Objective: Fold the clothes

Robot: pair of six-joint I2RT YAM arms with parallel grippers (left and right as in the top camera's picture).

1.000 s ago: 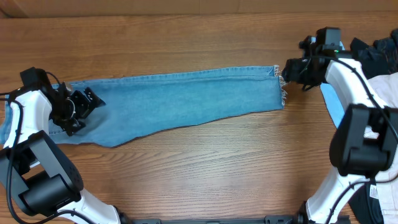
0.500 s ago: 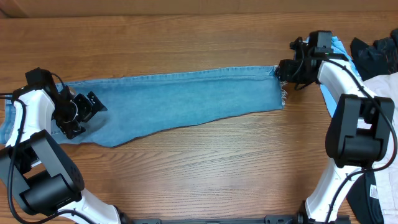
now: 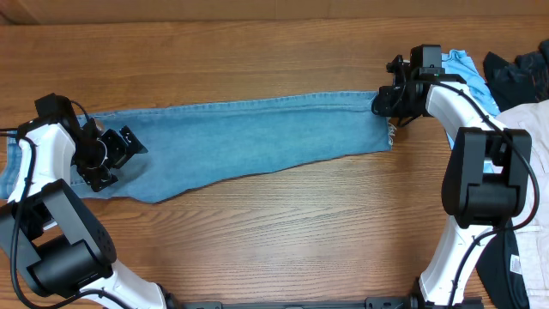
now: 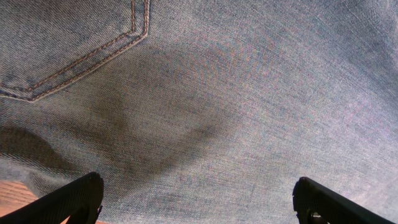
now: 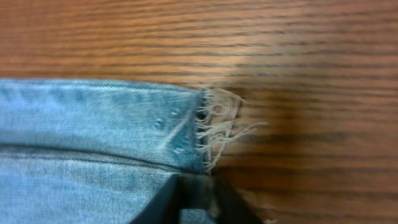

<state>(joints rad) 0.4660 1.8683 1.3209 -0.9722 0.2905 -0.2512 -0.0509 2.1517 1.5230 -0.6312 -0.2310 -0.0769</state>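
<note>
1. A wooden table (image 3: 274, 240) lies under me, and its brown grain shows just past the tip of my right gripper (image 3: 382, 103).
2. A sky-blue T-shirt (image 3: 465, 67) lies crumpled just behind that gripper, partly hidden under my arm.
3. A dark navy garment (image 3: 519, 73) is bunched farther out on the same side, beyond the T-shirt.
4. A pale cloth (image 3: 530, 129) lies beside the navy garment, nearer my base.
</note>
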